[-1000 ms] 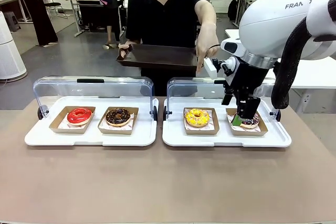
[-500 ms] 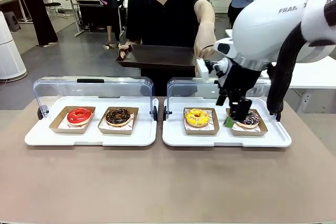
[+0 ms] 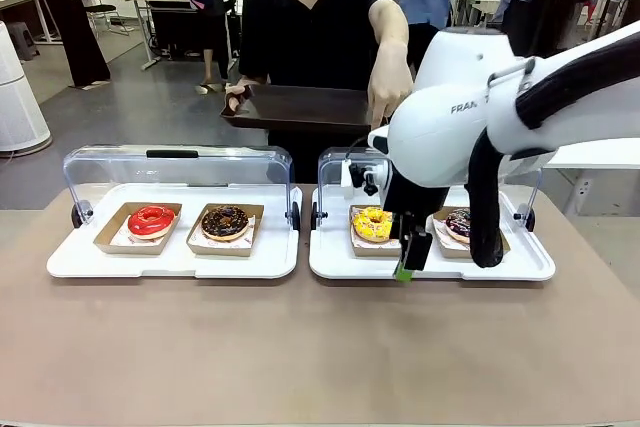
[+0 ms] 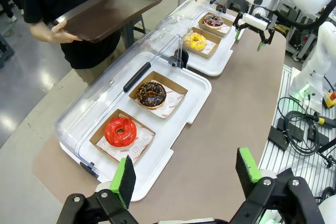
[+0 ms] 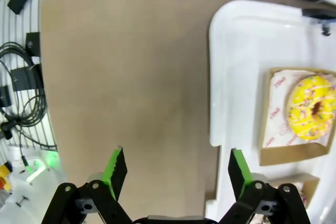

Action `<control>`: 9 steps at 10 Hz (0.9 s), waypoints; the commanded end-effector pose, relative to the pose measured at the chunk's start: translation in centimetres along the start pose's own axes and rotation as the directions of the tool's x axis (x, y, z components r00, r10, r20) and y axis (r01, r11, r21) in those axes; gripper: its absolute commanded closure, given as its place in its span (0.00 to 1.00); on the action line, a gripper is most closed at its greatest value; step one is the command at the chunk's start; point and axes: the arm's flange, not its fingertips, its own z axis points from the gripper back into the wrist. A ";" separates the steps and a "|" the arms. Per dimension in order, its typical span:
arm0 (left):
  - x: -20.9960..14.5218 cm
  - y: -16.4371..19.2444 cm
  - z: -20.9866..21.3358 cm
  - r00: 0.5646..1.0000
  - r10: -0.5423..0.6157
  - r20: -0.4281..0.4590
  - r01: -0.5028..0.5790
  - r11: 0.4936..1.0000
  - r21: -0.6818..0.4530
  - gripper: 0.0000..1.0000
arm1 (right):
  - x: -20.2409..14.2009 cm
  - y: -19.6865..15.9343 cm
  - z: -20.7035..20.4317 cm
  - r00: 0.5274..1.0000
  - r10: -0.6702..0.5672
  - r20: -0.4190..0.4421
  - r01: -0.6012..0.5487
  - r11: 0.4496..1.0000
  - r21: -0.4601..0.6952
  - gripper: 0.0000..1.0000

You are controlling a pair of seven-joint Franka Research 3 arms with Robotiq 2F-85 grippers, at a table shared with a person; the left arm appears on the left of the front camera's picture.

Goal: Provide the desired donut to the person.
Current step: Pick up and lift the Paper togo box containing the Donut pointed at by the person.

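Right gripper hangs low over the front lip of the right white tray, at about 5 o'clock from the yellow donut. It isn't touching the donut. In the right wrist view its jaws stand wide with nothing between them. Bare table lies under the gap, and the yellow donut sits at 2 o'clock.

Left gripper is high over the near table edge, jaws spread wide and empty. From there the red donut is at 11 o'clock.

Donuts sit one per card boat:
- Left white tray: red donut, with the chocolate donut at its 3 o'clock.
- Right white tray: yellow donut, with the dark sprinkled donut at its 3 o'clock, partly behind the arm.

Both clear lids are tipped back.

The person stands at 12 o'clock across the table. One hand holds a brown tray. The other hand points a finger down at the right tray — can't tell whether it means the yellow or the dark donut.
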 end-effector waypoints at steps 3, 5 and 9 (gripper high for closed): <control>0.2 -0.1 0.1 1.000 -0.001 0.006 0.001 1.000 -0.006 0.00 | -1.8 -1.5 -2.6 0.999 0.020 0.035 -0.019 0.999 -0.031 0.00; 0.2 -0.1 0.1 1.000 -0.001 0.006 0.001 1.000 -0.006 0.00 | -1.0 -1.3 -1.9 1.000 0.009 0.011 -0.009 1.000 -0.005 0.00; 0.2 -0.1 0.1 1.000 -0.001 0.006 0.001 1.000 -0.006 0.00 | -1.0 -1.3 -1.9 1.000 0.009 0.011 -0.009 1.000 -0.005 0.00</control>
